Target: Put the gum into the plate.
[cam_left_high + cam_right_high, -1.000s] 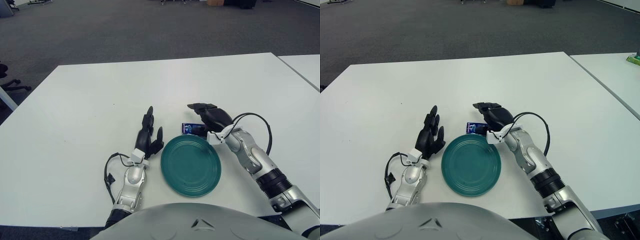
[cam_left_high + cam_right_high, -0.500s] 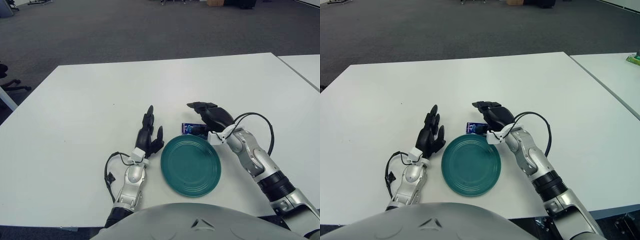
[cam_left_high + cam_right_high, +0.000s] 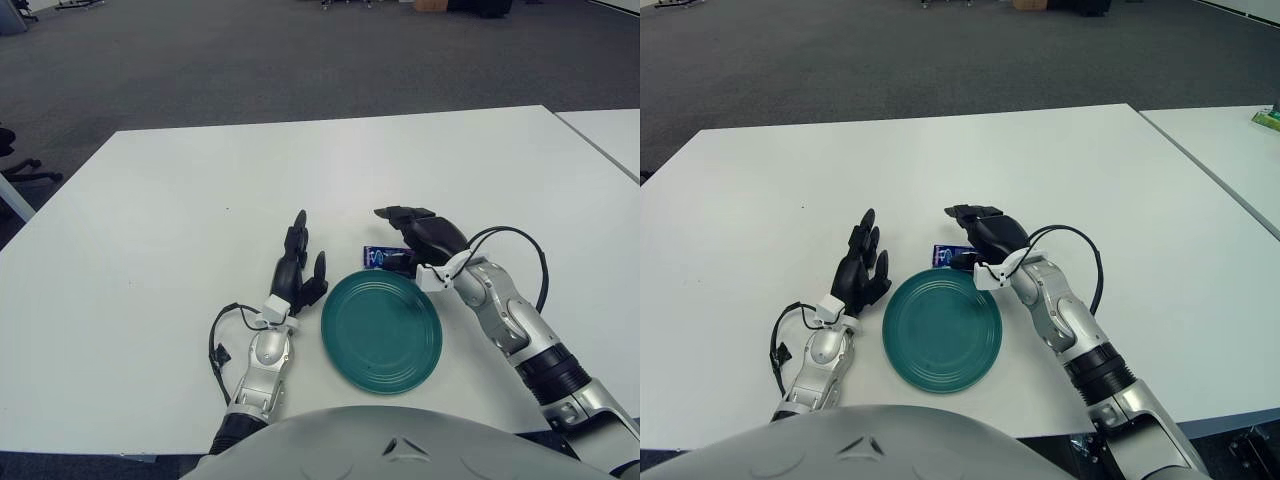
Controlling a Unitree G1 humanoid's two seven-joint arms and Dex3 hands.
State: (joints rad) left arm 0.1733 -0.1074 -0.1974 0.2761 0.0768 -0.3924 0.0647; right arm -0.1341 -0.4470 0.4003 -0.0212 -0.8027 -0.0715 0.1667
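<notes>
Starting nearest the camera, the robot's own grey torso [image 3: 400,445] fills the bottom edge of both views, and just beyond it a white table [image 3: 150,200] stretches away. On the near part of that table lies a round teal plate [image 3: 381,331] with concentric ridges; nothing lies in it. To the plate's left the left hand [image 3: 297,272] shows just beside the rim, its black fingers [image 3: 298,230] stretched out straight and pointing away from the robot, spread and holding nothing; a black cable [image 3: 220,335] loops beside its silver forearm. On the plate's right side the right arm [image 3: 505,320] runs in from the lower right corner, another black cable [image 3: 515,245] arching above its wrist. The right hand [image 3: 420,235] sits just past the plate's far rim, its black fingers stretched out to the left beyond the gum [image 3: 376,257], a small dark blue packet lying flat on the table just beyond the far edge of the plate and outside it. The packet's right end disappears under the palm, so contact there cannot be told, but the fingers are open, not closed around it. Farther off, the tabletop ends at a dark grey carpeted floor [image 3: 250,60]. A second white table [image 3: 1230,150] stands at the right, with a small green object [image 3: 1268,119] on its far edge
</notes>
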